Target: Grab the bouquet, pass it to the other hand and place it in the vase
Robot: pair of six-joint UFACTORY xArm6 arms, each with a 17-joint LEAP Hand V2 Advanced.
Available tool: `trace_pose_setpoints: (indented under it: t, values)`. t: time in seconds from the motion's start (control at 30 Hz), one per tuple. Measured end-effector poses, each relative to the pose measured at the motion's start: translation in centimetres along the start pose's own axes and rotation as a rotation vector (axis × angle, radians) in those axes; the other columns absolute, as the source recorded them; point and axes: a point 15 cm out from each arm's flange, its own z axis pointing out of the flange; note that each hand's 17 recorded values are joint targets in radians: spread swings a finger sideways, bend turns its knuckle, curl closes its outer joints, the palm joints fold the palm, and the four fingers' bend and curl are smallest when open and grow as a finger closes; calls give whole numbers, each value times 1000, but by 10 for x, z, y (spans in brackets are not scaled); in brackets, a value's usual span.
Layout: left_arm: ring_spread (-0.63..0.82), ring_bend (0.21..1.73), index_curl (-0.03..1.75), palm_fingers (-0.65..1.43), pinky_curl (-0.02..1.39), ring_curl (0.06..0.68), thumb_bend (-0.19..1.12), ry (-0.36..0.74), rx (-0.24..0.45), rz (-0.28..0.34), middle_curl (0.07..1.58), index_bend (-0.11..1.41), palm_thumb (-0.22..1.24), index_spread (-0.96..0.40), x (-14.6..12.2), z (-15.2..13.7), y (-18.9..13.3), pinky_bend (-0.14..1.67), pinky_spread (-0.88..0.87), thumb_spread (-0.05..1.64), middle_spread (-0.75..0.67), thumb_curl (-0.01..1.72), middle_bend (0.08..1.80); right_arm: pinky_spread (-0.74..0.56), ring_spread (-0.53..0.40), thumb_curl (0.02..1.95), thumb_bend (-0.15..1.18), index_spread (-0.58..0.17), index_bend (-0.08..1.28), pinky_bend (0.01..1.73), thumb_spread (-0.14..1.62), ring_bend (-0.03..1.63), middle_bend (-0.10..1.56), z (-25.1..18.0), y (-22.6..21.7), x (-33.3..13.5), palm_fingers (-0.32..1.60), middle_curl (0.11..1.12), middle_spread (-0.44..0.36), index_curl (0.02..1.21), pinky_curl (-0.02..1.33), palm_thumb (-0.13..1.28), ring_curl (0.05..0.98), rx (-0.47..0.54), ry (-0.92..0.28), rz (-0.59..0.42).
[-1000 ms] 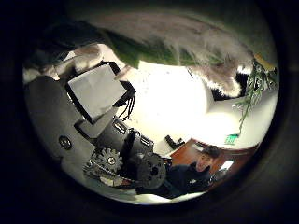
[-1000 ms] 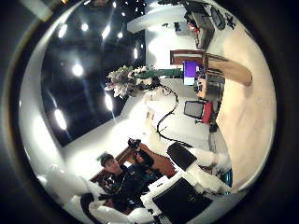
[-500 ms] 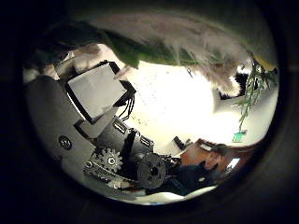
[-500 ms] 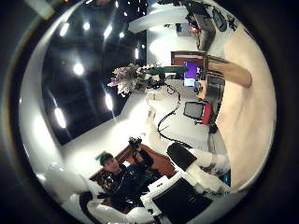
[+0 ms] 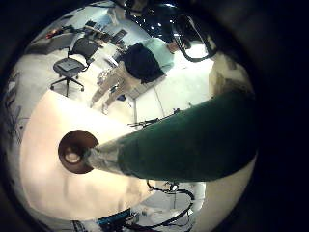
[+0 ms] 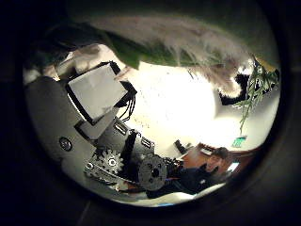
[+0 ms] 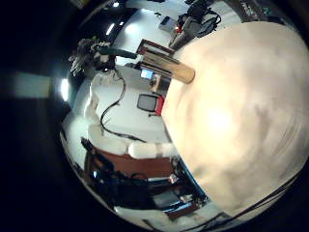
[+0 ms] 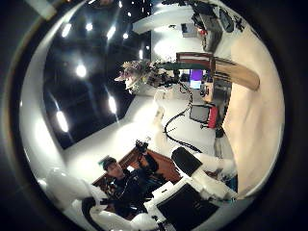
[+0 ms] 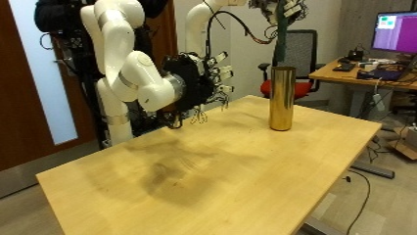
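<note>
The gold vase (image 9: 280,97) stands upright on the table (image 9: 196,181). High above it the left hand (image 9: 282,12) grips the bouquet (image 5: 183,140) by its green-wrapped stem (blooms up). The right hand (image 9: 208,83) hovers near the table, fingers loosely spread, holding nothing.

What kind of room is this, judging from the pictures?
Probably a robotics lab or an office workspace. A light wooden table holds only a tall gold vase, and behind it stand an office chair and a desk with a lit monitor.
</note>
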Motion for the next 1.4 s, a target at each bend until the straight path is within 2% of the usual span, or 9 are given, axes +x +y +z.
trace_pose_setpoints:
  t: [0.47, 0.7, 0.9, 1.03, 1.1, 1.13, 1.2, 1.27, 1.4]
  values:
    - [-412, 1449, 1613, 1041, 785, 607, -27, -2, -17, -45, 1200, 178, 1068, -441, -41, 12, 10, 1215, -556, 393, -644, 884, 941, 267, 33, 361, -29, -475, 170, 389, 924, 311, 179, -4, 1, 6, 38, 281, -62, 273, 319, 674, 273, 8, -6, 7]
    - [-413, 1444, 1614, 1027, 776, 606, -45, -22, -19, -43, 1203, 174, 939, -416, -53, 9, 14, 1232, -567, 516, -641, 821, 930, 266, 32, 363, -29, -474, 170, 380, 920, 311, 179, -6, 2, 6, 45, 283, -64, 274, 319, 678, 274, 11, -5, 7]
    - [-423, 1466, 1615, 841, 752, 598, -53, -31, -27, -60, 1243, 143, 762, -381, -61, 10, 20, 1315, -596, 641, -646, 714, 839, 266, 32, 364, -29, -473, 168, 376, 920, 309, 180, -6, 2, 5, 51, 283, -83, 276, 319, 678, 271, 10, -6, 7]
    - [-439, 1352, 1473, 494, 722, 562, -44, -46, -22, -76, 1217, 114, 691, -333, -66, 8, 24, 1293, -612, 713, -612, 643, 791, 266, 32, 367, -27, -467, 170, 372, 924, 309, 182, -6, 2, 5, 55, 283, -92, 276, 317, 683, 270, 13, -6, 7]
    - [-416, 1279, 1352, 298, 688, 529, -44, -50, -25, -76, 1155, 117, 640, -291, -66, 8, 25, 1206, -603, 822, -553, 586, 704, 266, 32, 368, -29, -464, 169, 370, 922, 307, 183, -6, 2, 5, 57, 284, -95, 276, 317, 682, 270, 13, -6, 7]
    - [-321, 1190, 1269, 73, 679, 524, -46, -51, -26, -77, 1106, 143, 605, -249, -66, 8, 25, 1107, -535, 861, -467, 556, 592, 266, 32, 369, -28, -465, 169, 368, 924, 305, 183, -6, 2, 5, 59, 285, -91, 276, 317, 684, 270, 13, -6, 7]
    - [-225, 1115, 1188, -43, 633, 480, -41, -53, -24, -77, 1043, 157, 587, -193, -66, 7, 25, 975, -436, 888, -371, 531, 500, 266, 32, 370, -28, -465, 170, 366, 926, 303, 182, -7, 2, 6, 61, 285, -88, 277, 316, 684, 269, 14, -5, 9]
    - [-1, 969, 1012, -207, 546, 403, -50, -56, -20, -76, 905, 129, 539, -49, -66, 5, 25, 735, -114, 911, -117, 480, 337, 266, 32, 370, -29, -465, 168, 363, 927, 302, 182, -6, 2, 6, 64, 287, -87, 277, 316, 684, 268, 13, -7, 8]
    - [352, 768, 742, -223, 421, 303, -46, -65, -12, -77, 682, 89, 466, 152, -67, 1, 27, 545, 351, 894, 315, 411, 156, 265, 32, 371, -29, -465, 167, 363, 927, 305, 180, -7, 2, 6, 65, 287, -92, 276, 317, 684, 270, 13, -6, 6]
